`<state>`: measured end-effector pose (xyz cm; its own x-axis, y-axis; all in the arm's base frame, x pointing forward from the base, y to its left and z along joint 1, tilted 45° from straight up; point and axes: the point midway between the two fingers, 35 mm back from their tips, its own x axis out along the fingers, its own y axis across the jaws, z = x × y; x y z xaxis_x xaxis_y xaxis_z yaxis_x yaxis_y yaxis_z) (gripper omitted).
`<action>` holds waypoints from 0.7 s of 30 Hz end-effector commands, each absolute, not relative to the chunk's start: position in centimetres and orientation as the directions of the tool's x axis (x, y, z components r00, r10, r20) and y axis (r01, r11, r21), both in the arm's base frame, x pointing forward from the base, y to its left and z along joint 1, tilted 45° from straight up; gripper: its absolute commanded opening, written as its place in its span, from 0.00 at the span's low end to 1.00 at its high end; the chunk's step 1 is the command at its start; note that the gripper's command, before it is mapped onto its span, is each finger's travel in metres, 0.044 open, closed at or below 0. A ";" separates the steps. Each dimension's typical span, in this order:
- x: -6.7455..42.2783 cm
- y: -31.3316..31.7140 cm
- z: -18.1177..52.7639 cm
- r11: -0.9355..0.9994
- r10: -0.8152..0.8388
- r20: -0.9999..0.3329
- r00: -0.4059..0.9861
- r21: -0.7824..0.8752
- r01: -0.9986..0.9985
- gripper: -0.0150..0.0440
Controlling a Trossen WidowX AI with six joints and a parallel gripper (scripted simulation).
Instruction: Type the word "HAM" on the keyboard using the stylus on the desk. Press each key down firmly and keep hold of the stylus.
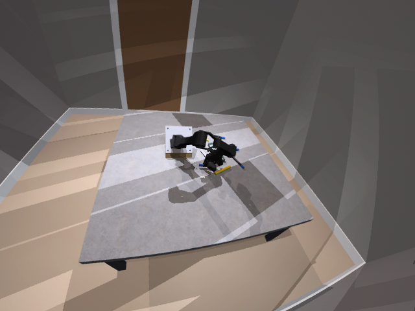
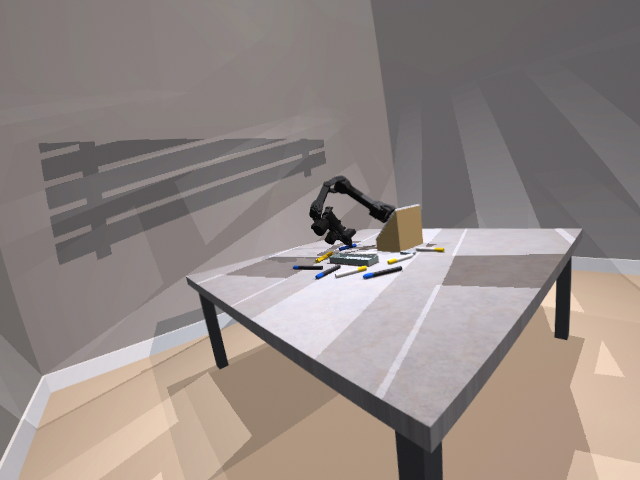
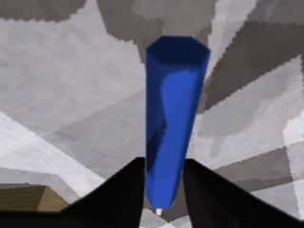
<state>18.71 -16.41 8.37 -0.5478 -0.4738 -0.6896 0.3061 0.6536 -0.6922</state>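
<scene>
Grey-walled room, marbled grey bench (image 2: 465, 330) on dark legs. Black fingers nearly closed on a blue faceted stylus (image 3: 173, 119), clamped at its near end, low over the bench just left of a small grey-green keyboard (image 2: 354, 258). Best lifted straight and steady, grip kept tight, before crossing to the H key. Key legends too small to read; stylus tip mostly hidden between the fingers; loose pens nearby easily confused.

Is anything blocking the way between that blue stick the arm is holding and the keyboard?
Nothing visible does. The end effector grips the blue stylus, and the keyboard lies close beside it; other pens lie around the keyboard.
</scene>
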 end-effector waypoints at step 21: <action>21.4 -12.0 5.9 0.825 -0.458 -0.844 -0.279 -0.521 0.219 0.25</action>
